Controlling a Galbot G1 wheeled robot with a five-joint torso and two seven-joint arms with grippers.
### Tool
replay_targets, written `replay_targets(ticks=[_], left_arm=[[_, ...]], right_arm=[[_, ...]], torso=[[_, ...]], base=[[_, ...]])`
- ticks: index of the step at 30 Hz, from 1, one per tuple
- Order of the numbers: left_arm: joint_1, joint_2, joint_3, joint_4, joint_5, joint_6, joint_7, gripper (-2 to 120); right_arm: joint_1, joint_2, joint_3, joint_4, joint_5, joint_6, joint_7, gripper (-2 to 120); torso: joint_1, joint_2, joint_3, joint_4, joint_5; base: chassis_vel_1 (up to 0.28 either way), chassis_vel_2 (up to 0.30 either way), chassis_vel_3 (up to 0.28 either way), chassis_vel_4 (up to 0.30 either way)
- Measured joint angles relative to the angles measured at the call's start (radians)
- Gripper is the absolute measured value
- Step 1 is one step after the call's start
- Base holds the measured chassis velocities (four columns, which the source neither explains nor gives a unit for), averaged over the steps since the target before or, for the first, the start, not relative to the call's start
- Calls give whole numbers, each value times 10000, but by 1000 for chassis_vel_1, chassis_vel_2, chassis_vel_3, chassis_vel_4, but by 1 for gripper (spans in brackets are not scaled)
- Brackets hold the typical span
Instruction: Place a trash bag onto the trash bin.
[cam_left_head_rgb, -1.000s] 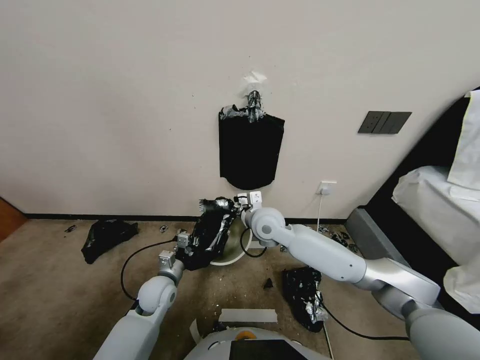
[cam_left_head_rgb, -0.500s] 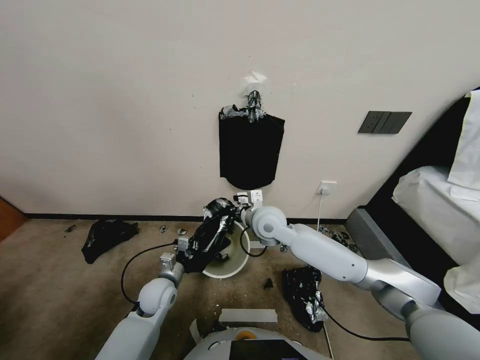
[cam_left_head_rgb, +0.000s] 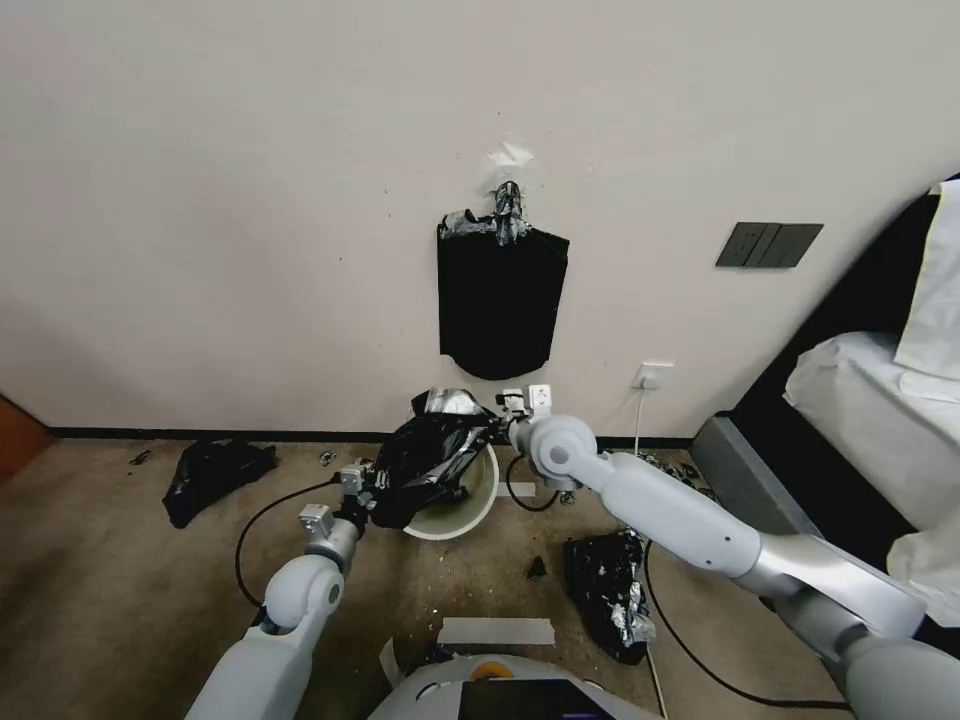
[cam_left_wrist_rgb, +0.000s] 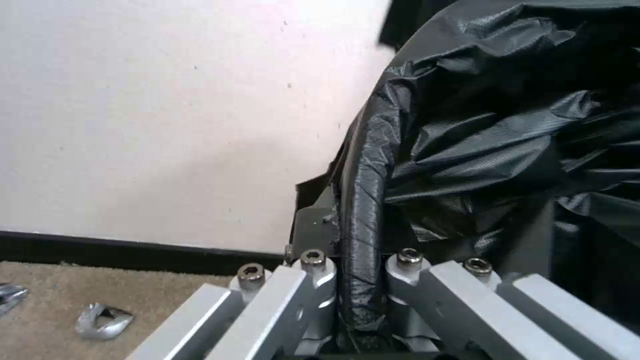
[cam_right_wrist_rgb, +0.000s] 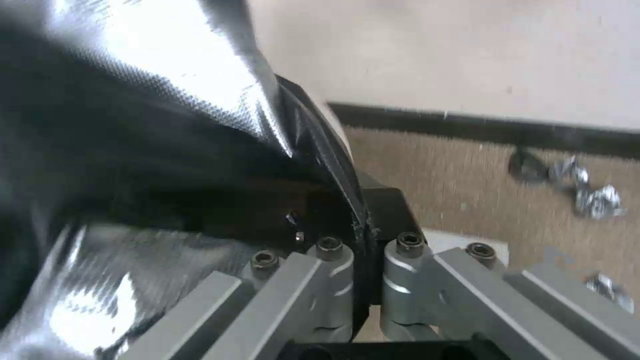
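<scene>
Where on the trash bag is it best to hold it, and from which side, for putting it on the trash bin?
Probably at its rim, from opposite sides: the left gripper and right gripper each pinch a rim fold of the trash bag, spreading it above the trash bin.

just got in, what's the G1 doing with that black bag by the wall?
It is lining a bin. Both arms hold the trash bag stretched between them over the trash bin, which stands on the carpet by the wall. The left end effector is shut on a rolled edge of the bag's rim, the right end effector is shut on the opposite edge. The bag drapes over part of the bin's opening, but its near rim is bare, so the bag is not yet seated.
</scene>
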Motion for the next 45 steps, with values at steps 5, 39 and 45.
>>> replay_targets(ticks=[5,39,45], left_arm=[[-89,-399,-34,-41,-52,0,-106,1],[-482,-353,-19,-261,-1211,550,-1264,1],[-778,-249,0,9,-1343,648,-1672,1]], right_arm=[[-862,-269,292,586,-314,2,-65,3],[-1919,-1828,-1490,606,-6811,190,-3982,28],[-1727,-2007,-1504,812,-6884,424,-4004,52]], torso=[[0,1,0,-2,-1],[0,1,0,-3,0],[1,1,0,1,-1]], base=[[0,0,0,0],[0,0,0,0],[0,0,0,0]])
